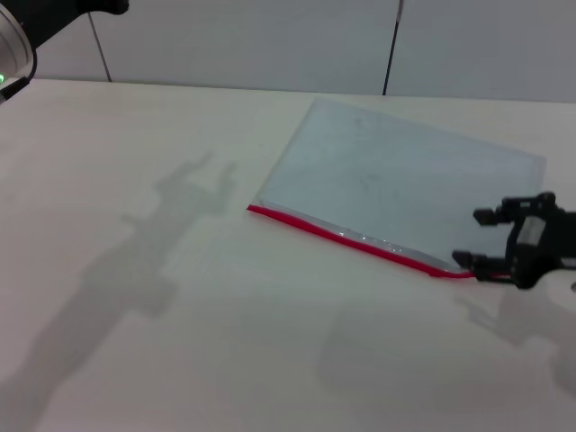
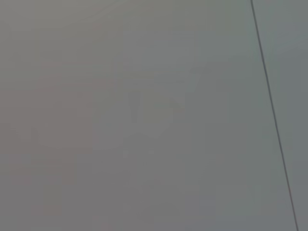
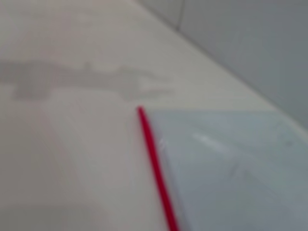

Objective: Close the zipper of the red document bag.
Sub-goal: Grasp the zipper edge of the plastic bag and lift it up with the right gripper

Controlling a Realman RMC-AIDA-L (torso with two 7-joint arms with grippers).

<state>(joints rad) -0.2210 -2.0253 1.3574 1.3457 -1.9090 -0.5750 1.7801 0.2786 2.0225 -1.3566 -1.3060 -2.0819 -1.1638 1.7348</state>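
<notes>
The red document bag [image 1: 396, 180] lies flat on the table, a translucent blue-grey pouch right of centre. Its zipper [image 1: 342, 236] is the red strip along the near long edge, and it also shows in the right wrist view [image 3: 156, 168]. I cannot make out the slider. My right gripper [image 1: 472, 239] is open at the zipper's right end, with one black finger [image 1: 486, 216] over the bag's corner and the other beside the red strip's tip. My left arm [image 1: 18, 40] is raised at the top left corner, far from the bag.
The pale table [image 1: 135, 342] stretches wide to the left and front of the bag, crossed by the arms' shadows. A grey panelled wall [image 1: 270, 36] runs along the table's far edge. The left wrist view shows only that wall [image 2: 144, 115].
</notes>
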